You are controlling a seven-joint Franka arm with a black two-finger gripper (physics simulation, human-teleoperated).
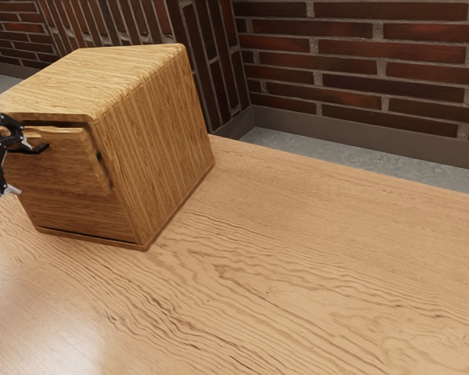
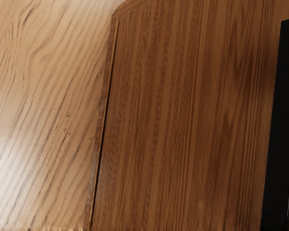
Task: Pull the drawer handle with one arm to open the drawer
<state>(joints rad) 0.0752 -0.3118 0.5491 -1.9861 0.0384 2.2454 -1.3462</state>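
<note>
At the far left edge of the exterior view, the arm's black fingers (image 1: 1,141) sit in front of a wooden cabinet (image 1: 141,117). They are partly cut off by the edge of the frame, so it is not possible to tell whether they are spread or pinching anything.

The cabinet stands on a broad wood-grain counter (image 1: 297,273), toward that view's left, and is turned at an angle to the counter's grain. Its upper drawer (image 1: 62,160) sits slightly proud of the cabinet's face, with a thin dark gap along the drawer's right edge. A slim black drawer handle (image 1: 36,148) sticks out from the upper part of the drawer front. It lies just beside the fingers, between them and the drawer, and its near end meets their dark outline. Actual contact cannot be made out.

Behind the counter is a red brick wall (image 1: 359,55), with a strip of grey floor (image 1: 391,160) at its foot.

In the wrist view, a wooden panel (image 2: 183,120) of the cabinet is seen very close, its grain running lengthwise. The counter shows beyond the panel's edge. A black strip (image 2: 285,134) lies against the panel's opposite side; what it is cannot be told.
</note>
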